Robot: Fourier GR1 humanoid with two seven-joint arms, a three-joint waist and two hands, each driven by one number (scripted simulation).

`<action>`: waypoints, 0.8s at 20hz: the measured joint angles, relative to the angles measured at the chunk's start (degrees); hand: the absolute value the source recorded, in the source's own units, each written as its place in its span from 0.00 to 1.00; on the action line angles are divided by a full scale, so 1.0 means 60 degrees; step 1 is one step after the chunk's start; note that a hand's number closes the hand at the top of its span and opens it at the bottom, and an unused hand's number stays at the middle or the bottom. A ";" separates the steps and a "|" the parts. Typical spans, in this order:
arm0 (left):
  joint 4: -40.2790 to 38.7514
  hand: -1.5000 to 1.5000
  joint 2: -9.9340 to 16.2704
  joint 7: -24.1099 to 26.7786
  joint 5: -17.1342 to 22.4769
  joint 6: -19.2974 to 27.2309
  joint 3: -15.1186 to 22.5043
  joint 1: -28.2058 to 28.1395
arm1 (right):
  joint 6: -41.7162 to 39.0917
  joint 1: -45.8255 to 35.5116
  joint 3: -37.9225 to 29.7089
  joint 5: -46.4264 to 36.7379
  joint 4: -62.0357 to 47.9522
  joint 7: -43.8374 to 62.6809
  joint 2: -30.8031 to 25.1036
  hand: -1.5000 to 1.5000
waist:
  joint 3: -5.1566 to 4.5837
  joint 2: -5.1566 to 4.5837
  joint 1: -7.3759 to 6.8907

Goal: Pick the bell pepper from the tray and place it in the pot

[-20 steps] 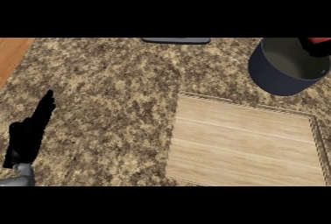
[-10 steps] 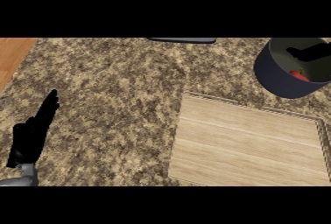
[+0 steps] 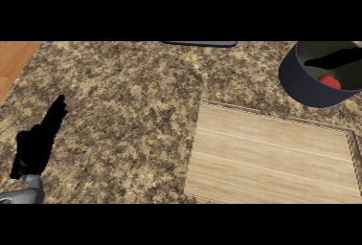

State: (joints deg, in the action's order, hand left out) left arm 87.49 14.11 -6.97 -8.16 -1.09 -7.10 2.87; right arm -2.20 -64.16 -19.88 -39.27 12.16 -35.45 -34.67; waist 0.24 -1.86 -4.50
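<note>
The red bell pepper [image 3: 329,80] lies inside the dark blue pot [image 3: 304,83] at the top right, near its front inner wall. Just above the pepper, the black fingers of my right hand [image 3: 338,58] reach in from the right edge over the pot's mouth. They look straight and are not round the pepper. The wooden tray [image 3: 268,158] sits below the pot with nothing on it. At the far left my left hand [image 3: 39,141] rests open over the counter, fingers pointing up.
The speckled stone counter [image 3: 127,95] spreads between my left hand and the tray. A dark flat object [image 3: 201,43] lies at the back edge. A strip of wood floor [image 3: 14,57] shows at the top left corner.
The pepper went from the pot's rim, at my right hand, down into the pot. It now lies below the fingers, apart from them. My left hand has hardly moved.
</note>
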 measured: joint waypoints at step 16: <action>0.0247 0.50 0.0028 -0.0242 0.0001 0.0049 -0.0162 -0.0155 | -0.3584 -0.0046 -0.2376 0.2556 -0.0757 -0.0297 -0.1608 0.00 | -0.0008 0.0072 0.0232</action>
State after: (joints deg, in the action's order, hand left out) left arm 88.97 14.28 -8.42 -8.15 -0.79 -8.08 1.94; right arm -23.70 -64.43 -34.14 -23.93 7.62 -37.23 -44.32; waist 0.20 -1.43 -3.11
